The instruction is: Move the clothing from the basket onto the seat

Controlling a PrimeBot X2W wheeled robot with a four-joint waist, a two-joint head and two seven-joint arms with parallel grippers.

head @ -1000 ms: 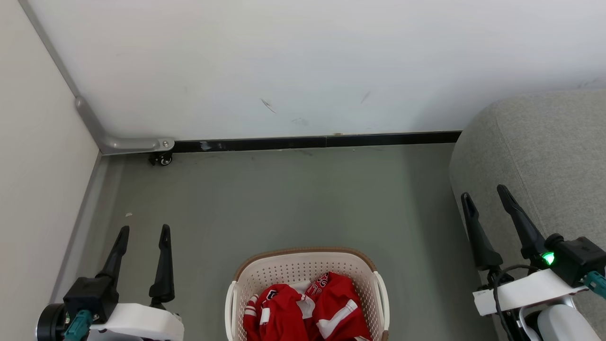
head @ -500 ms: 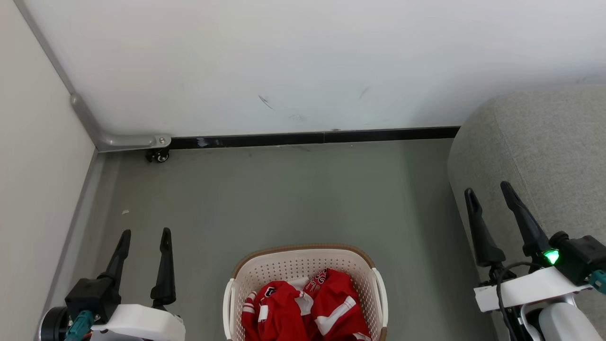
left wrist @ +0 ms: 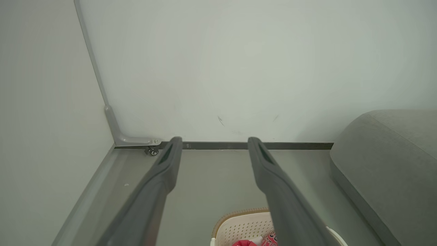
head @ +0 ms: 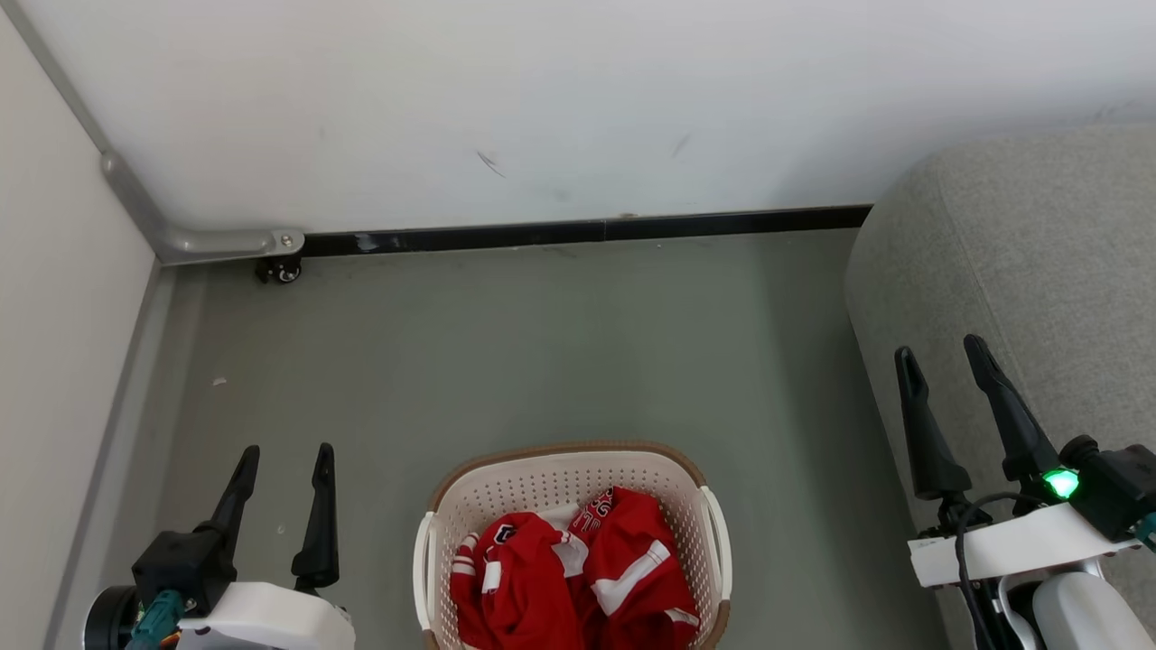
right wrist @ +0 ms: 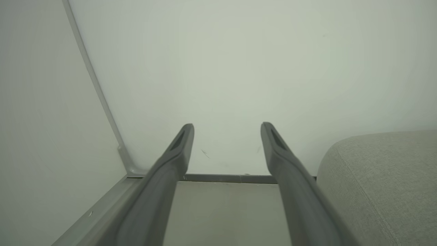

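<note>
Nothing has made it across yet, folks: the clothing [head: 573, 578] lies bunched in the basket [head: 560, 456], a red heap with white stripes and a bit of lettering, filling the near part of it and leaving the perforated far wall bare. The basket stands on the grey floor [head: 542, 343], in the middle of its near edge, well away from the wall [head: 578, 90] at the floor's far edge. The seat [head: 1020, 244] runs along the floor's right edge, and no red shows on the grey upholstery, so by the look of it the whole job is ahead. The left gripper [head: 287, 449] hovers over the floor to the basket's left, fingers spread and empty. The right gripper [head: 939, 348] hangs at the seat's near corner, fingers apart as well, with nothing between them. Both point toward the far wall rather than down at the basket. My read: the reach into the basket hasn't begun, and what's left is grabbing each garment, carrying it right and dropping it on the cushion.
</note>
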